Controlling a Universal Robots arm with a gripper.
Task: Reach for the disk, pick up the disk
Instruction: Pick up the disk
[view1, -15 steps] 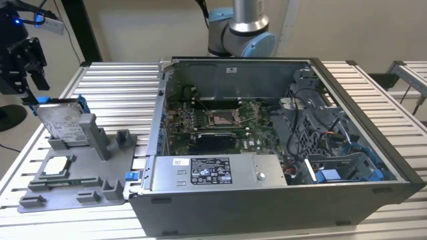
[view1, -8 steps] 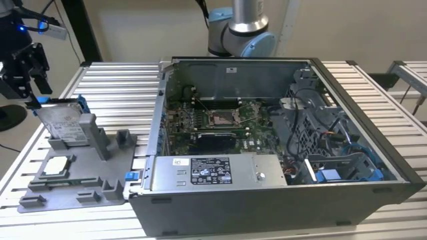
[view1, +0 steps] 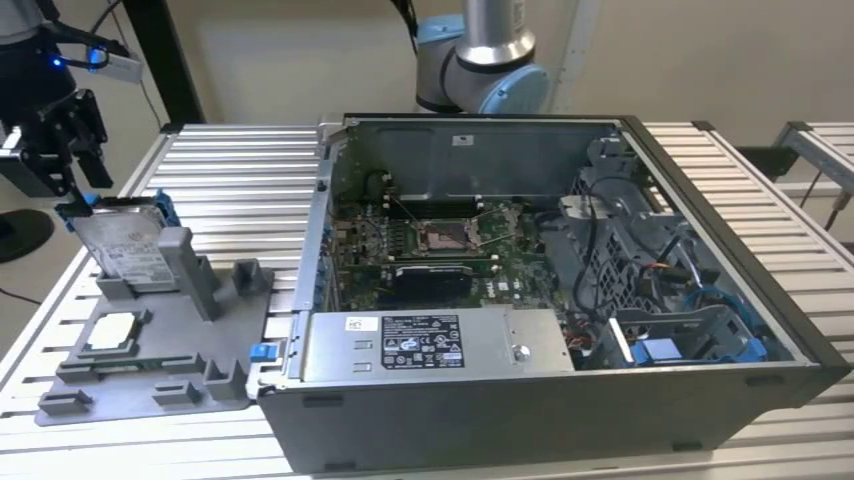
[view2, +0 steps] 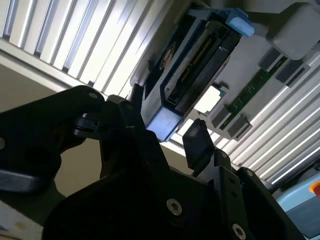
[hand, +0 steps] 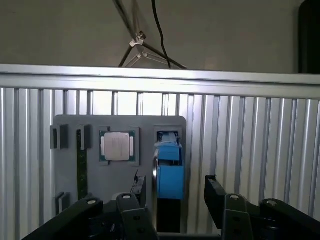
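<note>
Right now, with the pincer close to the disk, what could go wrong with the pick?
1. In the first wrist view the disk sits nearer one finger of the open pincer than the other, so closing may push it sideways.
2. The disk stands upright in the grey holder; a tilted pull might jam it there.

No readable text.
Black-and-white label (view1: 420, 342) on large grey metal box (view1: 534, 345), small white sticker (view1: 463, 139) on case wall, pale face of upright silver-grey metal disk (view1: 127, 250): print too small to read.
</note>
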